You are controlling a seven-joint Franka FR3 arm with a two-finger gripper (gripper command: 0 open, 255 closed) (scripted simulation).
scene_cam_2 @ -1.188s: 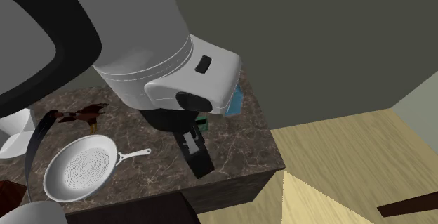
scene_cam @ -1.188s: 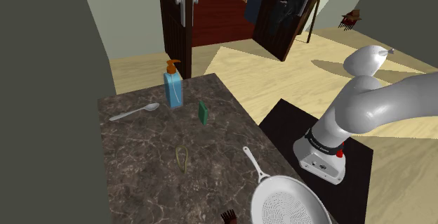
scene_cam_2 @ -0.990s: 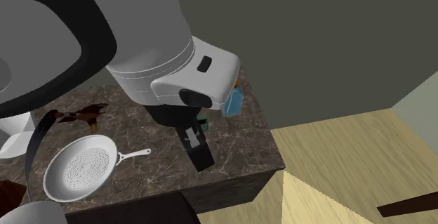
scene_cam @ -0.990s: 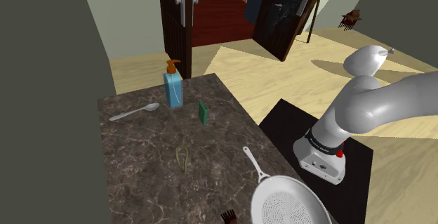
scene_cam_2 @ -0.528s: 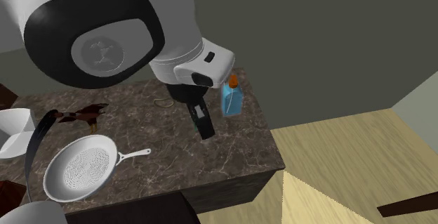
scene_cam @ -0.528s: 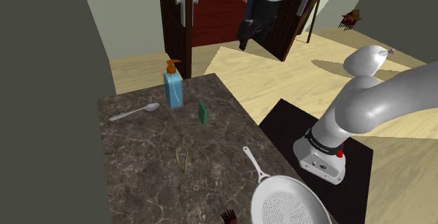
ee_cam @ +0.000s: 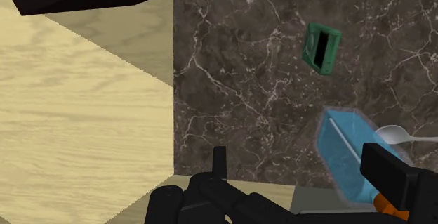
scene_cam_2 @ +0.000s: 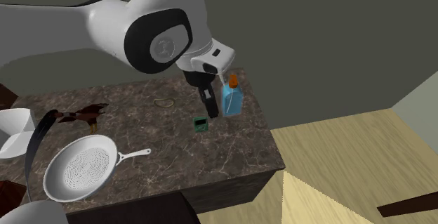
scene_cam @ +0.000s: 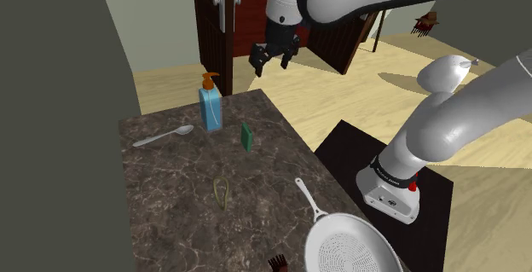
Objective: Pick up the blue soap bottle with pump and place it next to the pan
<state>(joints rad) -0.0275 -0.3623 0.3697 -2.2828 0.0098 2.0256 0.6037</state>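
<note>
Ok, you've got the jaws spread wide, pinching nothing. In the shoulder view they hang in the air off the white arm (scene_cam: 341, 2), above the table's (scene_cam: 170, 219) far end, up & to that view's right of the blue soap bottle (scene_cam: 210, 108). There's clear air btwn them, no contact.

The bottle's upright w/ its orange pump on top, standing at the far end of the dark marbled table, near the edge. A spoon (scene_cam: 162, 136) lies just to the shoulder view's left of it, bowl end toward the bottle's base. A small green block (scene_cam: 246, 136) sits near the bottle, on the shoulder view's right & a bit closer to the camera. A thin loop (scene_cam: 221, 191) lies flat mid-table. The pan (scene_cam: 345, 245) is white, at the near end, handle pointing toward the green block, well apart from the bottle. A dark bristly item (scene_cam: 275, 263) sits just beside the pan's rim.

Second exterior view: the jaws show right beside the bottle (scene_cam_2: 231, 97) on that view's left, and you can't tell the gap from here. The green block (scene_cam_2: 200, 123) is lower in the picture. The pan (scene_cam_2: 78, 166) is far over at that view's left w/ a white bowl (scene_cam_2: 14, 135) near it.

Wrist view: you're looking down on the bottle (ee_cam: 347, 152) btwn the spread jaws, closer to one side, not clasped. The green block (ee_cam: 321, 48) is further out on the table, and the spoon (ee_cam: 400, 137) is next to the bottle.
</note>
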